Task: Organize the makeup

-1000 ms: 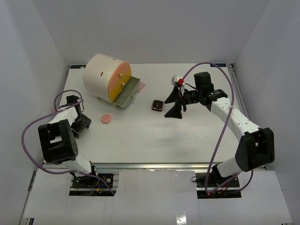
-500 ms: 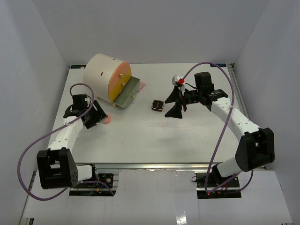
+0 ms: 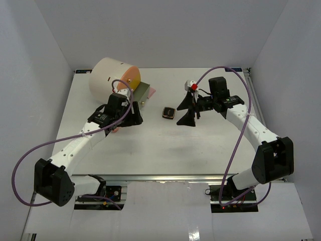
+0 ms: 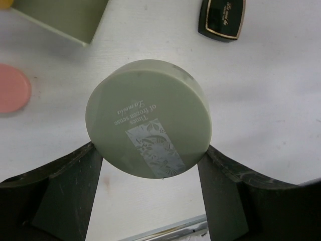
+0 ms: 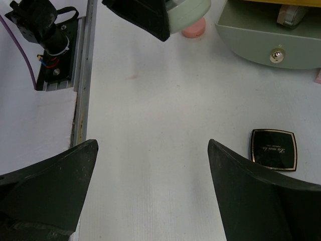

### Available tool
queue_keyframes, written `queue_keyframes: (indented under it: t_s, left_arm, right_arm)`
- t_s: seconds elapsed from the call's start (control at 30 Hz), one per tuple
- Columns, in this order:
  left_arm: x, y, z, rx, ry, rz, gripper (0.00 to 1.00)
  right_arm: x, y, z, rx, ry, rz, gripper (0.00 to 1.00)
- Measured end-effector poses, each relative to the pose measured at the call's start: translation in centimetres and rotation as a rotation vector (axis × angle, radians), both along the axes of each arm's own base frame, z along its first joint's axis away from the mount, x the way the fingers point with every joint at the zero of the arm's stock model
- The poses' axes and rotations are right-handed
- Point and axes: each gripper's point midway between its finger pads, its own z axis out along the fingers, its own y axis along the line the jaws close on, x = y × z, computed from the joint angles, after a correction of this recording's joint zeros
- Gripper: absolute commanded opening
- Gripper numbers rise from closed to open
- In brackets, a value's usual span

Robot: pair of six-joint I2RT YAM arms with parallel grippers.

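Note:
My left gripper (image 4: 150,150) is shut on a pale green round jar (image 4: 148,118), gripped by its sides above the table. In the top view that gripper (image 3: 128,113) hangs just in front of the open green drawer (image 3: 141,93) of the cream cylinder (image 3: 111,79). A black-gold square compact (image 3: 168,112) lies between the two grippers; it also shows as the compact (image 5: 273,149) and the compact (image 4: 222,19). A pink pad (image 4: 12,94) lies left of the jar. My right gripper (image 5: 151,145) is open over bare table, the compact to its left.
The drawer (image 5: 271,40) holds a small pale item (image 5: 293,12). Something pink (image 3: 152,92) pokes out behind the drawer. The table's near metal rail (image 5: 83,75) runs past the left arm's base. White walls enclose the table.
The left arm has swung from its folded pose at the left edge, past the pink pad, to the front of the open drawer. The right arm has not moved.

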Motion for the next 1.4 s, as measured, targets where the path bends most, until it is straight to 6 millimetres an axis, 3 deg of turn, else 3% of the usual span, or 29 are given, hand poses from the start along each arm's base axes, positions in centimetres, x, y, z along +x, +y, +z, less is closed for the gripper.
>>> queue_keyframes:
  t_s: [0.17,0.47,0.77,1.03,1.13,1.4]
  left_arm:
    - [3.5,-1.4,0.0,0.137,-0.021,0.045,0.0]
    - [9.8,-0.8,0.1,0.519,-0.116,0.149,0.0]
    - [11.1,0.6,1.4,0.798,-0.194,0.214,0.02]
    - [11.6,1.7,-0.7,0.945,-0.173,0.242,0.06]
    - [11.7,2.0,-1.3,0.984,-0.165,0.245,0.11]
    - [12.4,2.0,-1.1,1.032,-0.176,0.252,0.51]
  right_arm:
    - [0.4,-0.4,0.0,0.0,-0.001,-0.017,0.97]
    - [1.5,-1.6,0.0,0.002,0.0,-0.057,0.97]
    - [1.6,-1.8,0.1,0.003,0.0,-0.064,0.97]
    - [1.7,-1.9,0.0,0.003,0.0,-0.066,0.97]
    - [1.7,-1.9,0.0,0.003,0.001,-0.067,0.97]
    - [1.8,-2.1,0.0,0.005,0.003,-0.069,0.97]
